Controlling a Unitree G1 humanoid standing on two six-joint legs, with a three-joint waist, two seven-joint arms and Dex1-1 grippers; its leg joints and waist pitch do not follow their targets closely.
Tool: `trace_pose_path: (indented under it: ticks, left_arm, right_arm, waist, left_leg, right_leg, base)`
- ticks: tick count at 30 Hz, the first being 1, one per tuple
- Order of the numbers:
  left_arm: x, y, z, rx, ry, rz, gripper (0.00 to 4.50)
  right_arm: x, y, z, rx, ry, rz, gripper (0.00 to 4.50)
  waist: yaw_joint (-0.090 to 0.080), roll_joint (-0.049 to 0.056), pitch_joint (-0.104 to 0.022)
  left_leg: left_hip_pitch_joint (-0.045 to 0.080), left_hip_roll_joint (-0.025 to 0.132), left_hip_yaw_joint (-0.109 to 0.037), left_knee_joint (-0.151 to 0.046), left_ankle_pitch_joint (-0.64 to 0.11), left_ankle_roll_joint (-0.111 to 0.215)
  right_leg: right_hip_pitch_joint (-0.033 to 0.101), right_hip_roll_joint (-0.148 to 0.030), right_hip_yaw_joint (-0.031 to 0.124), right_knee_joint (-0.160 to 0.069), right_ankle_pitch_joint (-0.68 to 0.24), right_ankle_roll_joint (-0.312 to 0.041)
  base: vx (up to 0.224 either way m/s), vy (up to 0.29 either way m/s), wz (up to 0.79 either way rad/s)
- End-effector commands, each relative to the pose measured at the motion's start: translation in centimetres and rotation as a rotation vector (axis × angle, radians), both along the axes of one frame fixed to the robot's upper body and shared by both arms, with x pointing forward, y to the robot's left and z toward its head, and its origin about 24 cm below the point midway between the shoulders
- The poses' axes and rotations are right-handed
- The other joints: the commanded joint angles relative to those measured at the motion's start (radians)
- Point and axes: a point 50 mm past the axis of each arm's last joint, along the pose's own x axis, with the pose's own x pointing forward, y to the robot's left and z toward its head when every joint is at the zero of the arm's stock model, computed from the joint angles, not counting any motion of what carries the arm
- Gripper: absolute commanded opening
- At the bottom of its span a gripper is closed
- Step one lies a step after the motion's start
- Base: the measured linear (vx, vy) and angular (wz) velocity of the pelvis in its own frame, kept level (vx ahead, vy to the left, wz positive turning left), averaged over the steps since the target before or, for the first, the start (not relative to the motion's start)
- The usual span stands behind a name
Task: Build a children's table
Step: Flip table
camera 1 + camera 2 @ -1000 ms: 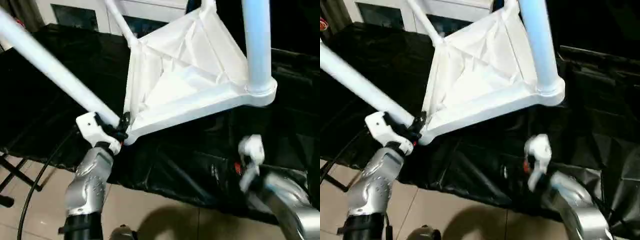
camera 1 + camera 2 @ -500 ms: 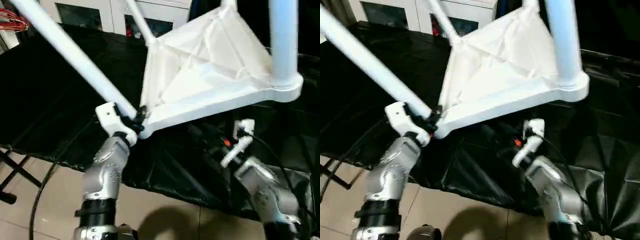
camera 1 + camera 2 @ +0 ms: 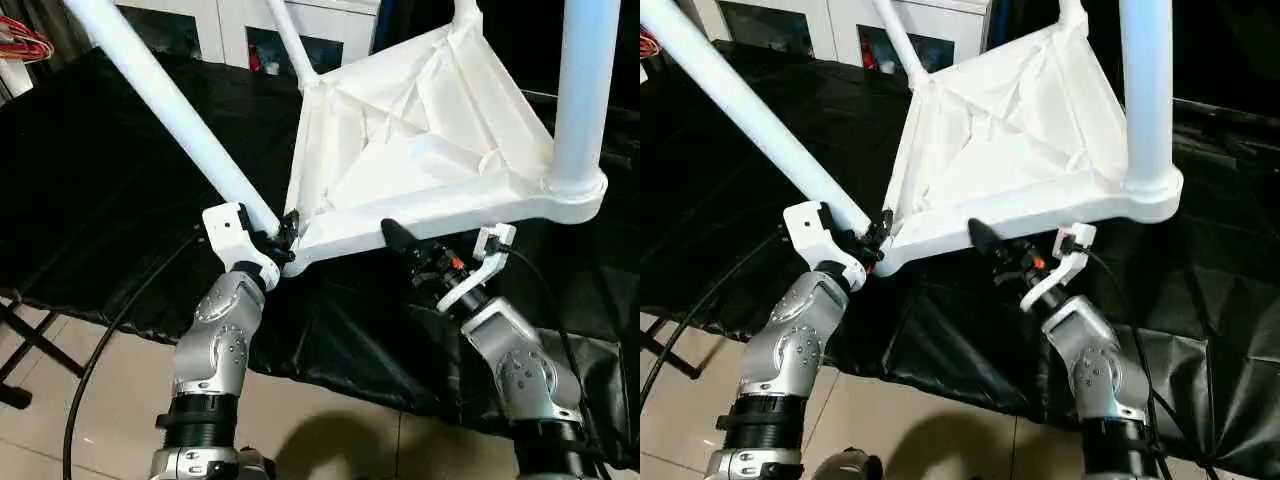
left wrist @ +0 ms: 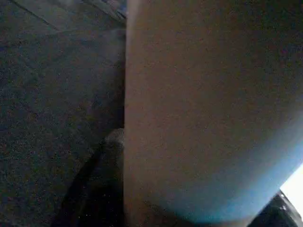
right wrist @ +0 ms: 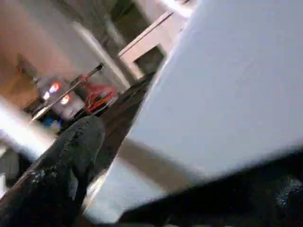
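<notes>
Tabletop (image 3: pixel 420 150) edge (near side) between grippers

L arm raised, tool (image 3: pixel 283 232) clamped shut on table leg (image 3: pixel 170 110) | R arm up, tool (image 3: pixel 415 260) wide open

a work surface draped in glossy, creased black sheeting (image 3: pixel 120 170) is seen across the middle of the frame, its edge hanging down along the lower part. beige floor tiles (image 3: pixel 90 400) with pale grout lines are shown below it, lit evenly, with a soft shadow at the lower centre. white cabinets (image 3: pixel 225 20) with dark glazed panels are set along the top edge. a bundle of red wires (image 3: pixel 25 45) is seen at the upper left, and black stand legs (image 3: pixel 20 350) at the lower left.
</notes>
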Motion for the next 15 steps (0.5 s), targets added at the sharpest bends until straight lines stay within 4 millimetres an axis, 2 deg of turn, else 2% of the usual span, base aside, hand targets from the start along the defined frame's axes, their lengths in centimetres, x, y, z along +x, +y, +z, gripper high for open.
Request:
trace_pose_path:
  ticks: [1, 7, 11, 15]
  left_arm:
    - [0.1, -1.7, 0.8, -0.031, -0.036, -0.090, 2.27]
    - [-0.1, -1.9, 0.8, -0.014, -0.051, -0.110, 2.27]
    - [-0.2, -2.2, 0.9, 0.029, -0.081, -0.145, 2.27]
    - [-0.7, -2.7, 1.1, 0.112, -0.140, -0.216, 2.27]
  right_arm:
    - [0.7, -1.1, -0.2, 0.070, 0.044, -0.077, 4.50]
    - [2.0, -1.7, -0.5, 0.171, 0.123, -0.120, 4.50]
    - [2.9, -2.0, -0.9, 0.245, 0.171, -0.153, 4.50]
    - [3.3, -2.3, -1.0, 0.334, 0.198, -0.185, 4.33]
  waist:
    - [-0.002, -0.009, -0.074]
    - [-0.009, -0.008, -0.075]
    - [-0.011, -0.013, -0.076]
    - [-0.009, -0.012, -0.076]
  left_leg:
    - [0.022, 0.086, -0.039, -0.066, -0.010, 0.090]
    - [0.017, 0.084, -0.038, -0.067, 0.001, 0.087]
    - [0.016, 0.082, -0.035, -0.064, 0.009, 0.094]
    - [0.018, 0.083, -0.033, -0.064, 0.011, 0.099]
  right_leg:
    - [0.048, -0.121, 0.074, -0.058, 0.022, -0.199]
    - [0.052, -0.122, 0.073, -0.054, 0.038, -0.202]
    - [0.053, -0.123, 0.073, -0.052, 0.052, -0.207]
    - [0.049, -0.121, 0.073, -0.053, 0.030, -0.206]
  base:
    - [0.000, 0.000, 0.00]
    - [0.000, 0.000, 0.00]
    - [0.000, 0.000, 0.00]
    - [0.000, 0.000, 0.00]
